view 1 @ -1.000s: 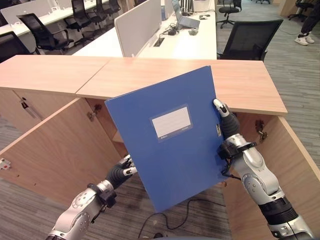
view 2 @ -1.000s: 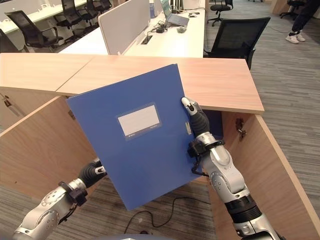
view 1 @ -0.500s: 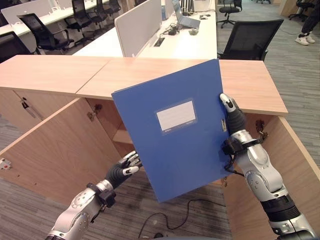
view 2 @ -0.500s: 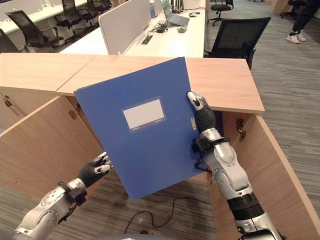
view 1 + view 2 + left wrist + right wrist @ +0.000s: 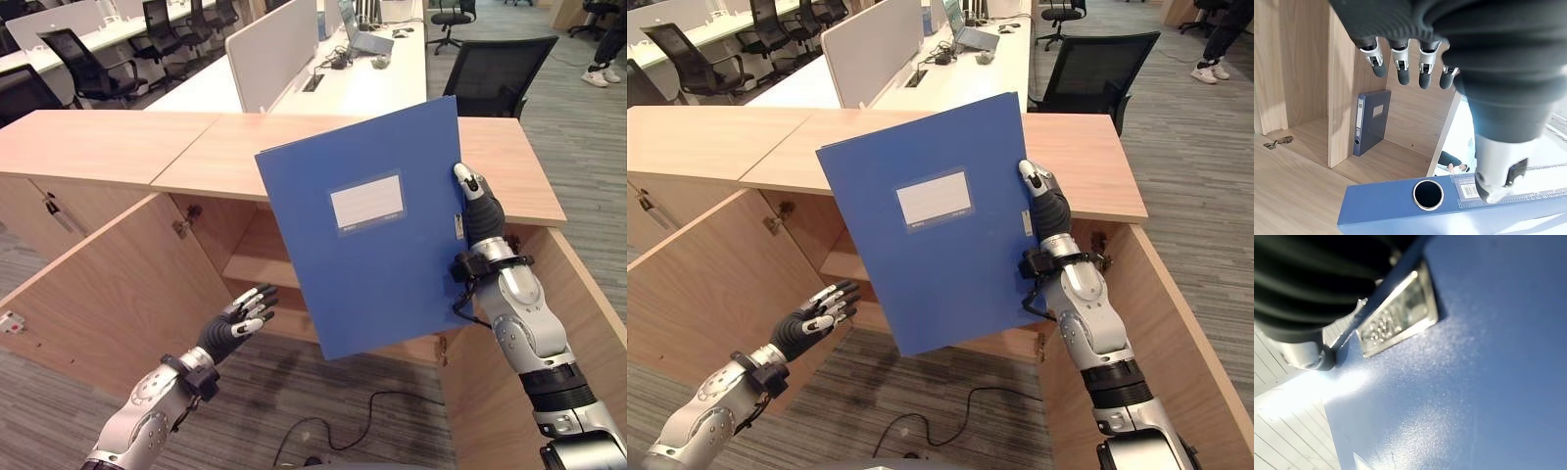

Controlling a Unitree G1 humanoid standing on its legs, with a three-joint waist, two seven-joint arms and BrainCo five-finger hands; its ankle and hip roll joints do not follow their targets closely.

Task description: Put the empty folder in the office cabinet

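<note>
A blue folder (image 5: 377, 225) with a white label hangs upright in front of the open office cabinet (image 5: 196, 147). My right hand (image 5: 482, 217) is shut on the folder's right edge, thumb on the front face, fingers hidden behind. The right wrist view looks closely along the folder's blue face (image 5: 1474, 382). My left hand (image 5: 235, 321) is open, low and to the left, apart from the folder. Past the straight fingers (image 5: 1400, 63) in the left wrist view is the folder's spine (image 5: 1449, 200) with its ring hole. Both cabinet doors stand open and an inner shelf (image 5: 260, 266) shows.
Another blue folder (image 5: 1369, 122) stands upright inside the cabinet against a partition. The left door (image 5: 108, 294) and right door (image 5: 588, 313) swing out on either side of me. Behind the cabinet are white desks, a black office chair (image 5: 495, 83) and a person's shoes (image 5: 598, 73).
The right hand has lifted the folder up and to the right. The left hand is still open and is now clear of the folder's left edge.
</note>
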